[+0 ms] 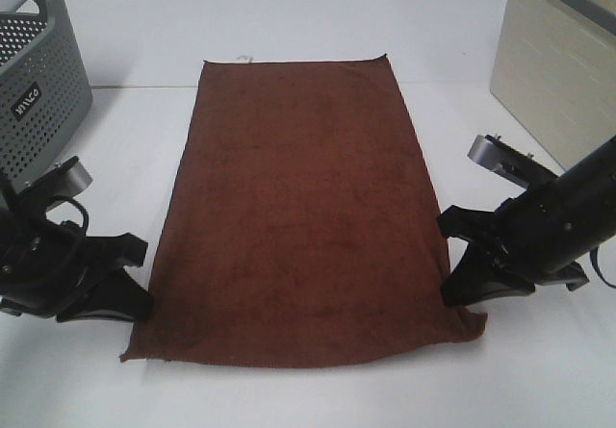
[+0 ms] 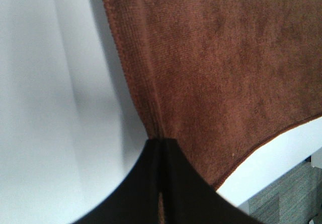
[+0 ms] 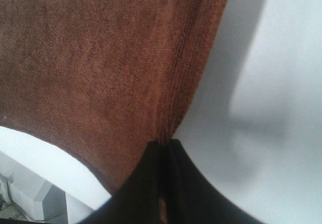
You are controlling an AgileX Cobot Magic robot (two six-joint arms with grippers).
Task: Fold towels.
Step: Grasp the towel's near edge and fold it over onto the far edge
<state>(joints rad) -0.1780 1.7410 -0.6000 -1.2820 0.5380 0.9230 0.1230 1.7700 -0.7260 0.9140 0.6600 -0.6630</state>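
Note:
The dark reddish-brown towel point(image 1: 303, 216) lies flat and lengthwise on the white table, with a small white tag point(image 1: 244, 59) at its far left corner. My left gripper point(image 1: 142, 293) is shut on the towel's left edge near the front corner; the left wrist view shows the jaws point(image 2: 162, 146) pinching the hem of the towel point(image 2: 226, 68). My right gripper point(image 1: 452, 269) is shut on the towel's right edge near the front corner; the right wrist view shows the jaws point(image 3: 163, 146) pinching the towel point(image 3: 100, 58).
A grey perforated basket point(image 1: 38, 91) stands at the far left. A beige box point(image 1: 558, 72) stands at the far right. The white table point(image 1: 289, 14) extends beyond the towel's far end.

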